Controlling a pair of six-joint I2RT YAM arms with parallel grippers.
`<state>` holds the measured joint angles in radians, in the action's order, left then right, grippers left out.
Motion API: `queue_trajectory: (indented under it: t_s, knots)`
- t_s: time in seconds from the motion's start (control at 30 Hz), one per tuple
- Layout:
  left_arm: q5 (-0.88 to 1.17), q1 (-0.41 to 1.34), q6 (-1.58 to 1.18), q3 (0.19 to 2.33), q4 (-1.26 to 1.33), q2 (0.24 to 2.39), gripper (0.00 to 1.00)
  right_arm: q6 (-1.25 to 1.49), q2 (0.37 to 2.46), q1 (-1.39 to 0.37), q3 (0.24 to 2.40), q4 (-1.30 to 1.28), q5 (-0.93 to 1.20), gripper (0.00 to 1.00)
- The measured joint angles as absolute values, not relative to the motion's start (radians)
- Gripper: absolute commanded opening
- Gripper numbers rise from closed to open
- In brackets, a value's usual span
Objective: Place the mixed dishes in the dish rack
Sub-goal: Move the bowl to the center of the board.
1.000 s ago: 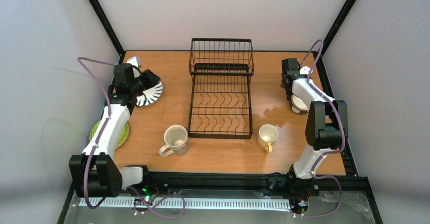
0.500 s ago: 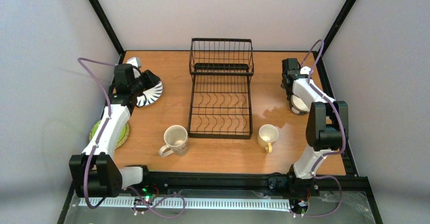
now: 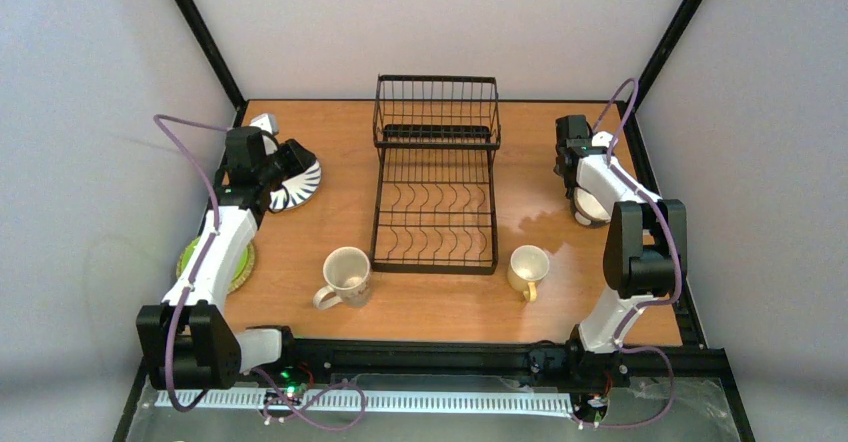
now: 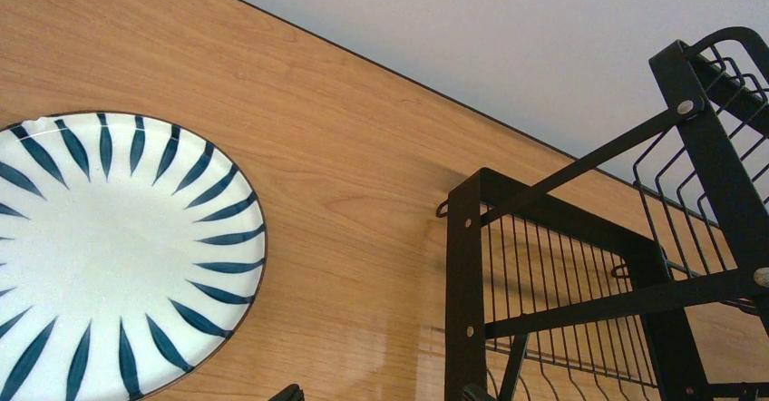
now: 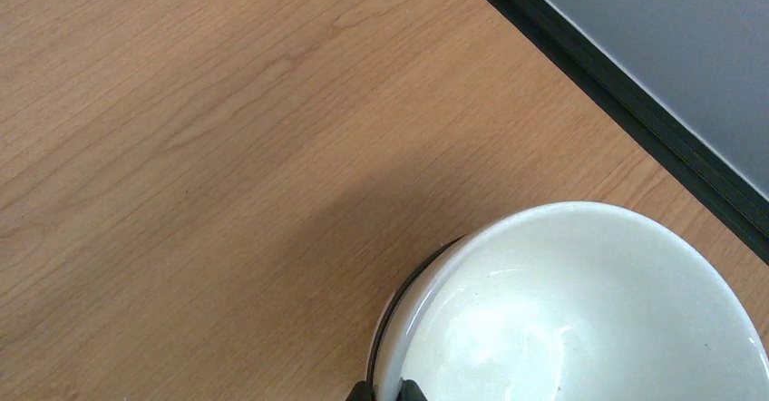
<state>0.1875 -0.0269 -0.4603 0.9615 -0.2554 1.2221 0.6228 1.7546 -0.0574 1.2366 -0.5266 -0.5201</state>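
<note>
1. Wood-grain table [image 3: 330, 202], grey walls on three sides. The dish rack [image 3: 437, 177] stands mid-table with its long axis running near to far and its tall basket section at the far end. No dish is in it yet.
2. The right gripper [image 5: 388, 390] is clenched on the left rim of the cream bowl [image 5: 580, 319]. One fingertip looks to be inside the wall and one outside, though only the tips show. The bowl sits upright at the table's far right, near the black edge rail.
3. Key relation on the right: the rack lies to the left of the held bowl, well apart, with bare table between them. The right arm is plainly the nearer arm for this piece. My judgement is that the carry goes up and then left, toward the rack.
4. The left gripper [image 3: 293, 162] is spread wide and holds nothing. It hangs over the black-and-white striped plate [image 4: 109, 256].
5. Key relation on the left: the plate lies flat on the table, below and to the left of the claw. The rack's corner post is to the claw's right. The curved slots would take a plate on edge, so it must probably be tipped upright.
6. Also waiting are the cream mug [image 3: 347, 274], just beside the rack's near left corner, and the yellow mug [image 3: 527, 268], near its right corner.
</note>
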Motion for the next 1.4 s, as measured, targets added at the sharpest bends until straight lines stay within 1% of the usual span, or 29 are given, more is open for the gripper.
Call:
queue_trajectory:
  t_s: [0.23,0.3,0.37,0.4,1.1,1.4]
  knots:
    - [0.187,-0.027,-0.460,0.961,-0.255,1.222,1.00,0.626,1.755,-0.057,1.237,-0.531,-0.524,0.09]
    - [0.187,-0.027,-0.460,0.961,-0.255,1.222,1.00,0.629,1.755,-0.057,1.238,-0.536,-0.527,0.07]
    - [0.187,-0.027,-0.460,0.961,-0.255,1.222,1.00,0.630,1.755,-0.057,1.238,-0.540,-0.528,0.02]
    - [0.187,-0.027,-0.460,0.961,-0.255,1.222,1.00,0.630,1.755,-0.057,1.238,-0.540,-0.528,0.02]
    - [0.186,-0.027,-0.462,0.955,-0.255,1.222,1.00,0.621,1.755,-0.057,1.238,-0.538,-0.519,0.02]
    - [0.186,-0.027,-0.470,0.951,-0.255,1.243,1.00,0.611,1.802,-0.057,1.280,-0.542,-0.518,0.03]
